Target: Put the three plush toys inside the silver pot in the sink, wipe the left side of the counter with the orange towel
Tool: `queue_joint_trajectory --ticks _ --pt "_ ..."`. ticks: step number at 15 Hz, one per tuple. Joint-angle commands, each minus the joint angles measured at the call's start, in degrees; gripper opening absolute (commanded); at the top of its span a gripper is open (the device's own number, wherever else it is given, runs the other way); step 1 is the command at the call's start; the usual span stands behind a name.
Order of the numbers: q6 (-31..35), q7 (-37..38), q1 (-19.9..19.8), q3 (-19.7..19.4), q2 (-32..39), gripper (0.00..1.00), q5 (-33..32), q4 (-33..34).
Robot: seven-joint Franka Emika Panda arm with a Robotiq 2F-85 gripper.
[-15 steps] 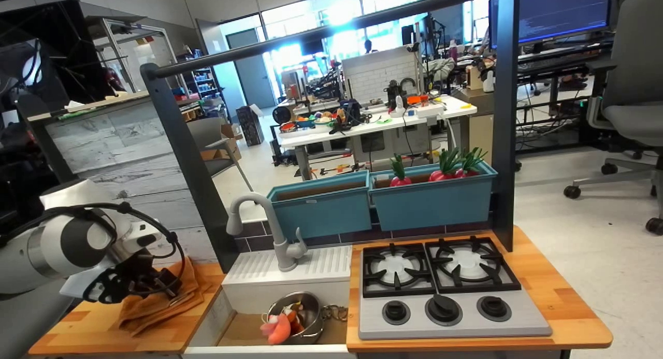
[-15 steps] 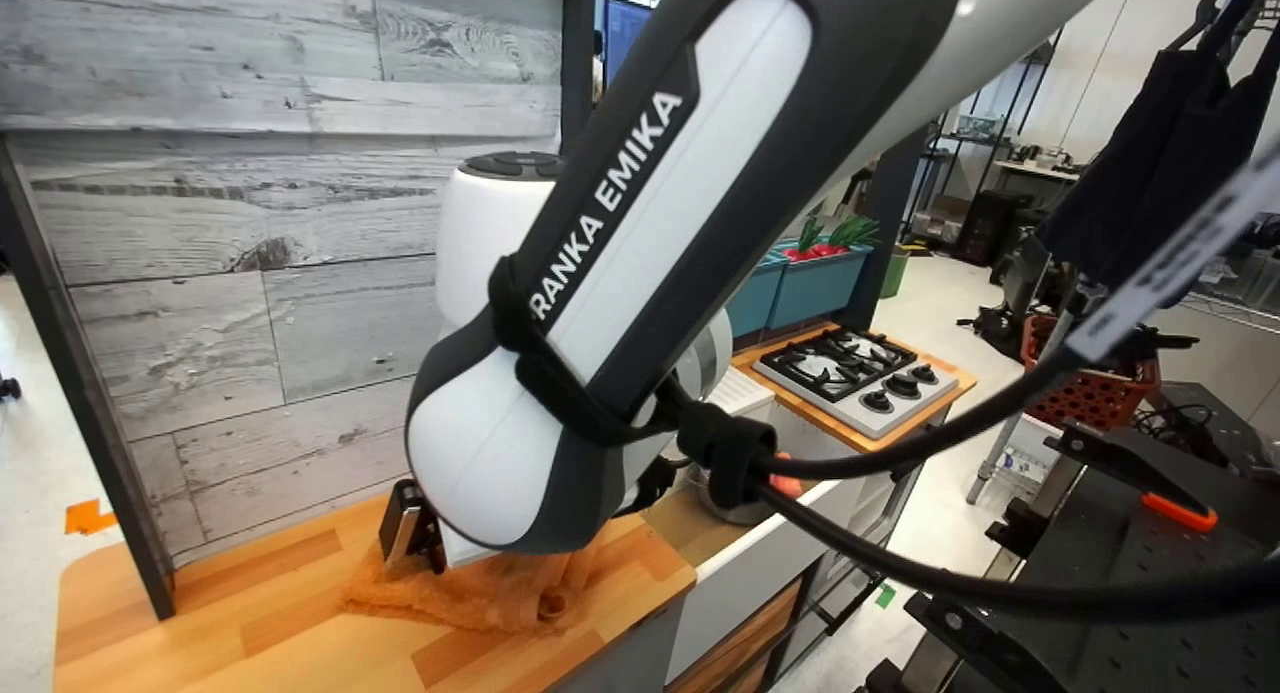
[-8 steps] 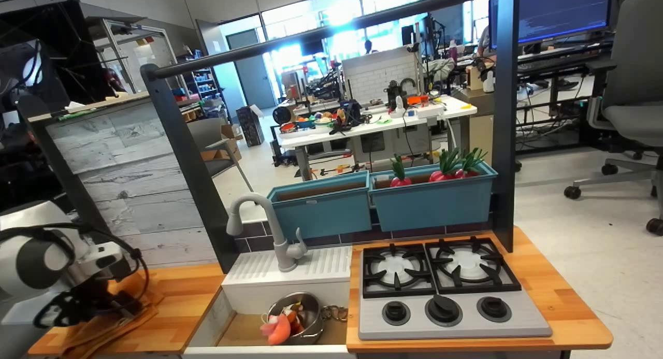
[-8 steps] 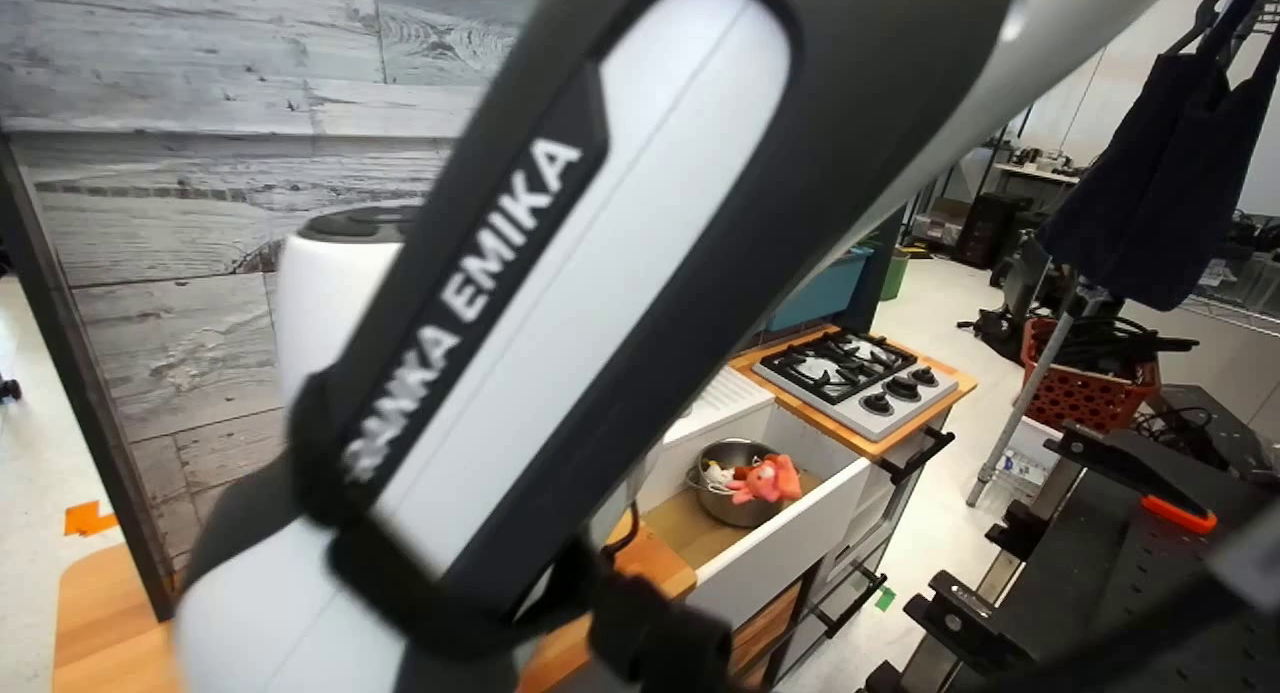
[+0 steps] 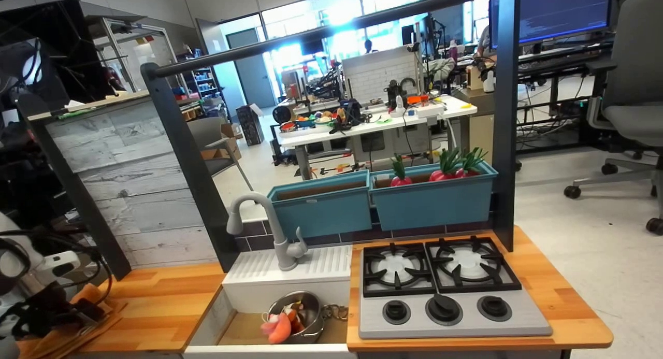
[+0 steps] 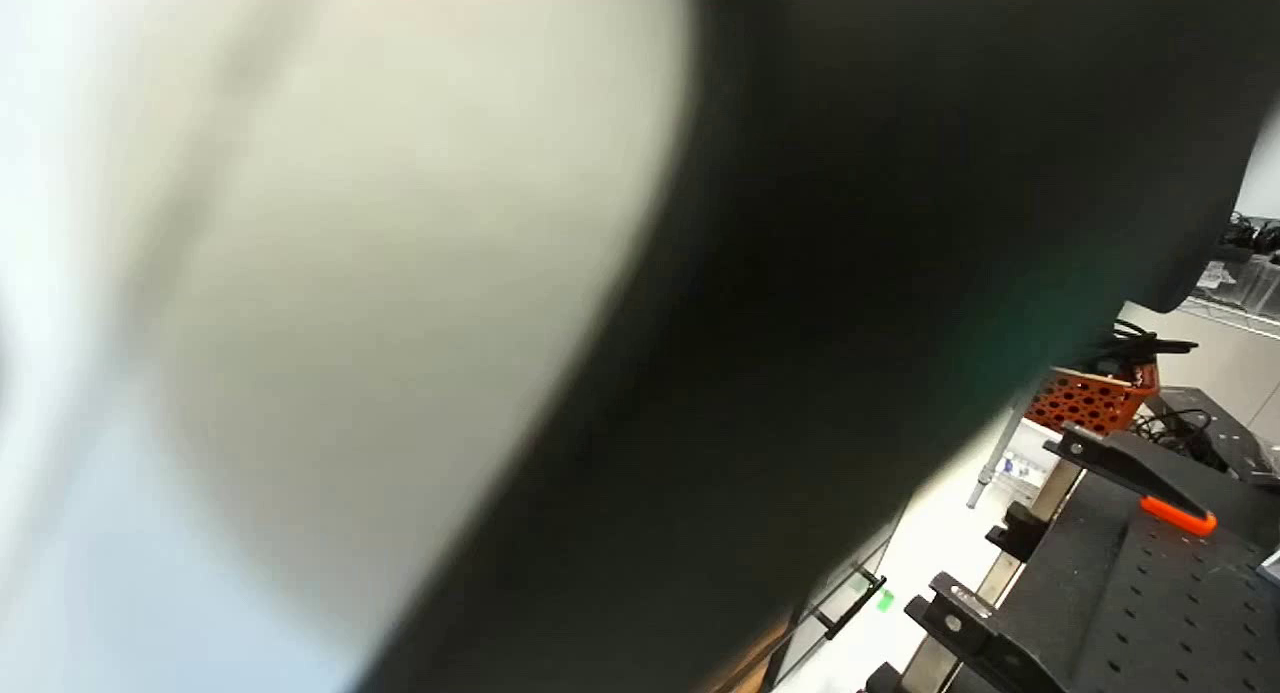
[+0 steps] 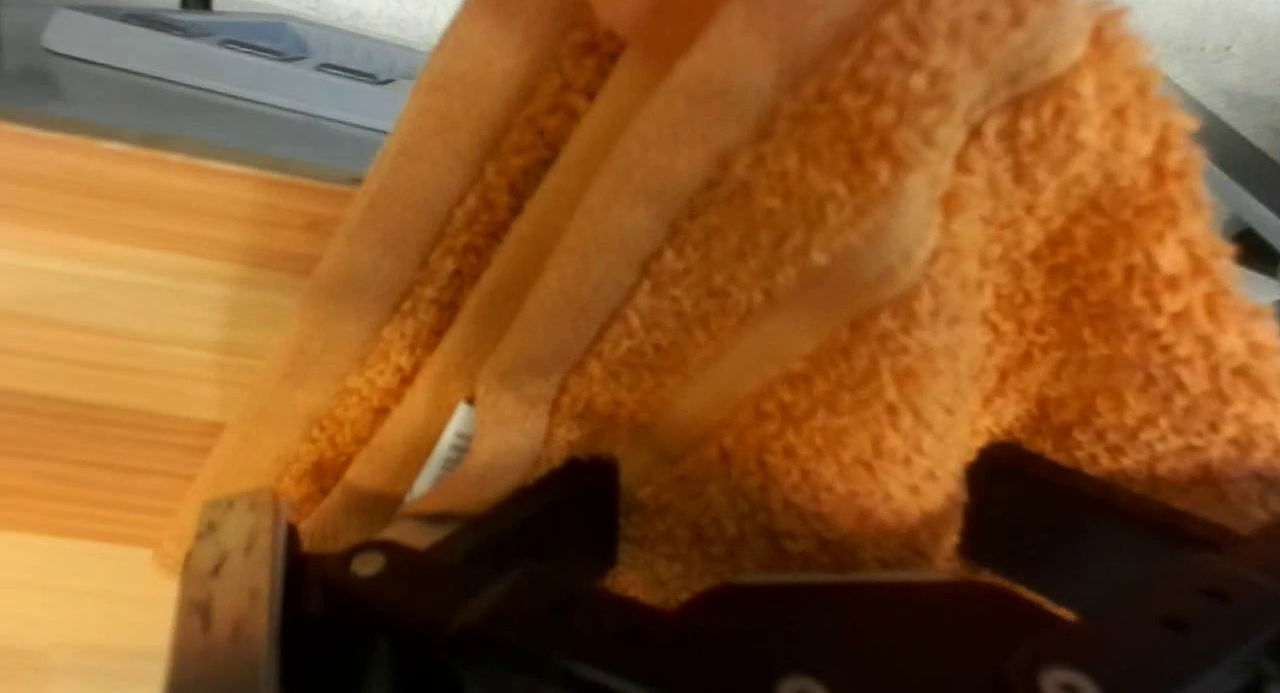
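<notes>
Orange towel point(image 7: 800, 273): well apart from the sink point(image 5: 248, 297); wiping apparently in hand.
Gripper point(image 7: 790, 473): spread wide at the towel.
Wooden counter point(image 5: 171, 302): probably calls next for a pressed sweep sinkward.

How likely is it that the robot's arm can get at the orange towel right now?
Probably yes: the end effector is right at the orange towel, its jaws apart, and nothing visible blocks the way.
</notes>
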Motion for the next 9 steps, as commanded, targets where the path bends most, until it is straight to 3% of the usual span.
queue_joint_trajectory --ticks 1,9 --pt "-2.2 3.5 -3.2 -3.4 -1.3 1.0 1.9 -4.1" --pt "-0.3 11.2 -11.0 -6.6 -5.3 1.0 4.8 -11.8"
